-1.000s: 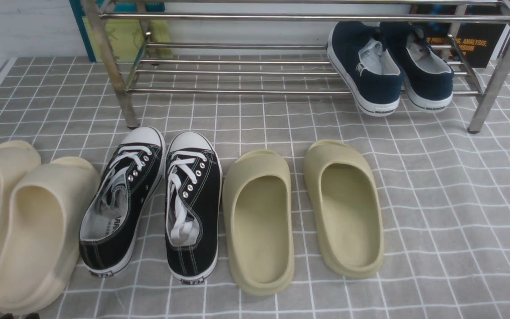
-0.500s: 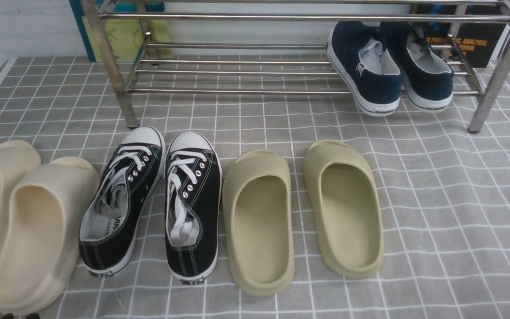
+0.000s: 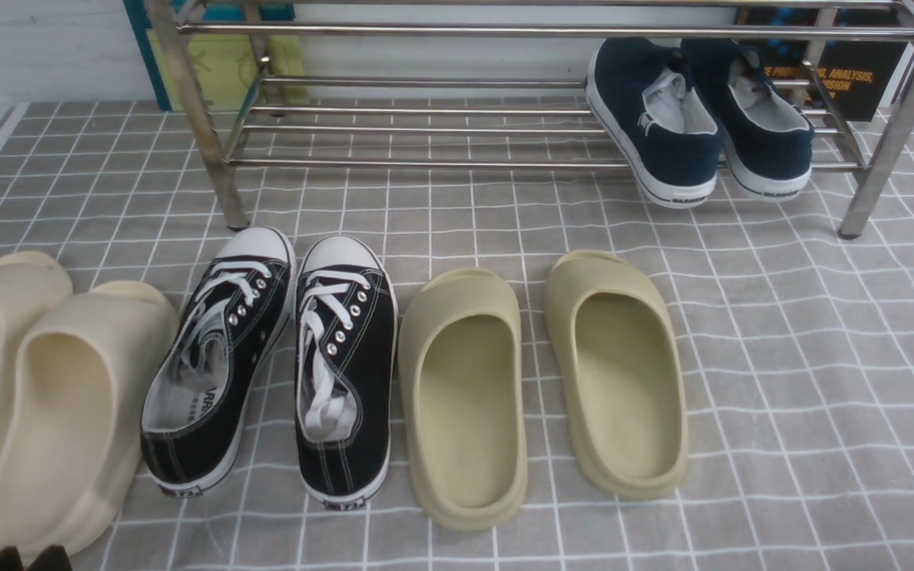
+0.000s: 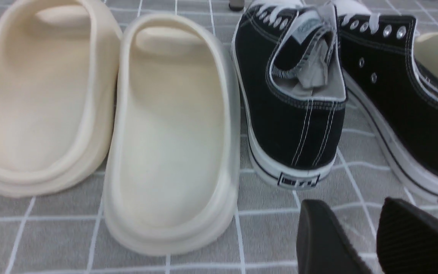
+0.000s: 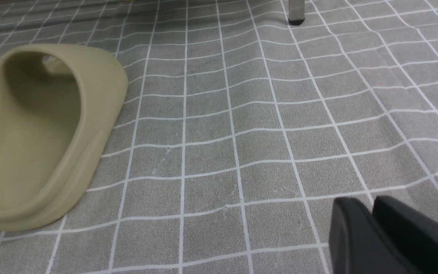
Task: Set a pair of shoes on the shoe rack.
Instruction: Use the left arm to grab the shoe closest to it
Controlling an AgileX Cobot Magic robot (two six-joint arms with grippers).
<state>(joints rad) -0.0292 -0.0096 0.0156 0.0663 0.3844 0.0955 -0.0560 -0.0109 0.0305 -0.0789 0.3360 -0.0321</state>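
The chromed-tube shoe rack [image 3: 425, 164] runs off the front view's top; the black canvas sneakers with white toe caps [image 3: 290, 373] sit before it on the floor! Left black gripper [image 4: 356, 232] points mostly forward, low, jaws parted, empty; right black gripper [image 5: 369, 232], cropped, narrowly parted, empty.

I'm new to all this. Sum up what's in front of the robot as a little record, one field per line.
Shoes to put away: two black sneakers, side by side on the floor, toes toward the rack
Shoe rack: chrome tube rack
On the lower shelf: navy slip-ons, at the right end
Left of the sneakers: beige slippers
Right of the sneakers: olive slippers
Left gripper: open, holding nothing
Right gripper: holding nothing, fingertips close together
Task status: neither sneaker racked
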